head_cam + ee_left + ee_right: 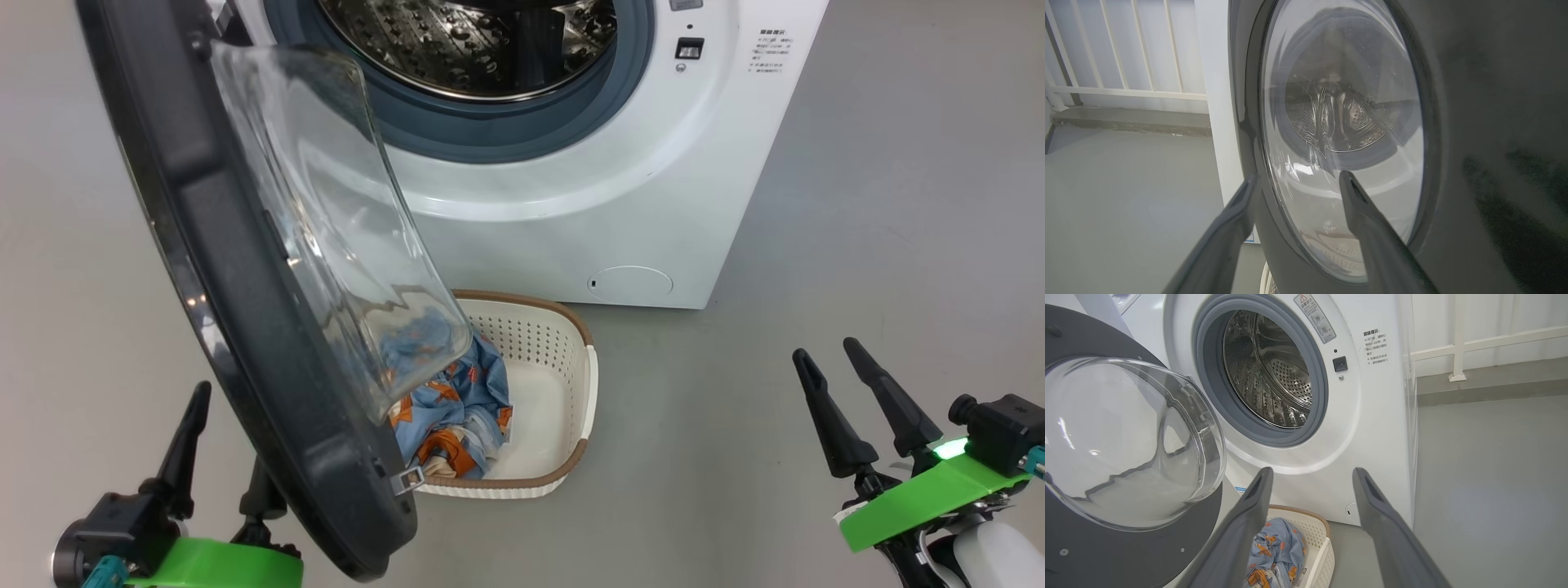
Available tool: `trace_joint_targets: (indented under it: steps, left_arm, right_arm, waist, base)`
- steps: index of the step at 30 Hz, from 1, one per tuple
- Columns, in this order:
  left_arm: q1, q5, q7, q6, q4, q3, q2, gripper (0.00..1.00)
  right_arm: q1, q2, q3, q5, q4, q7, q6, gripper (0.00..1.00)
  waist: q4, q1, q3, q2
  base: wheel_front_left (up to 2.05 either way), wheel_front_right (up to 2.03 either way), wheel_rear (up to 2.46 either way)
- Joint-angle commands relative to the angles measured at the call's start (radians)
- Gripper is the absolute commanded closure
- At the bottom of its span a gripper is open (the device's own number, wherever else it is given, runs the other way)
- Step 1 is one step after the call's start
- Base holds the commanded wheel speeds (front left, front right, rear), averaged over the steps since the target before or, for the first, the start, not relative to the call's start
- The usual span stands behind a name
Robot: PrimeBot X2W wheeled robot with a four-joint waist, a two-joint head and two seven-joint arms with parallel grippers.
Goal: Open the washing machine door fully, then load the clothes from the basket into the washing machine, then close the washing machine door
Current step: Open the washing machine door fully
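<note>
Two tools stand with fingers spread wide, holding nothing, over a grey floor (857, 245); a white railing (1126, 90) lines the room's edge. The left tool (1299, 176) points upward just beside the outer face of the washing machine door (245, 343), which hides part of one finger; contact cannot be judged. Right of it, the door hangs open from the washing machine (653, 204), its glass bowl (326, 212) blurring part of the basket (589, 384), where the clothes (457, 408) lie. Well right of the basket, the right tool (824, 348) leans up-left, its forearm cut off.
</note>
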Motion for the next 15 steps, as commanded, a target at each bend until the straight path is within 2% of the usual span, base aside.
trace_joint_targets:
  steps: [1,15]
  left_arm:
    - [-0.014,0.004,-0.008,-0.003,-0.028,0.032,0.013,0.00]
    - [-0.010,0.002,-0.008,-0.003,-0.020,0.026,0.017,0.00]
  right_arm:
    - [0.013,-0.009,0.003,-0.019,-0.019,-0.012,0.002,0.00]
    - [0.019,-0.003,0.001,-0.062,-0.002,-0.012,0.002,0.00]
  waist:
    - [0.001,0.0000,0.000,0.0000]
    - [0.002,0.0000,-0.014,0.0000]
  base:
    - [0.00,0.00,0.00]
    - [0.00,0.00,0.00]
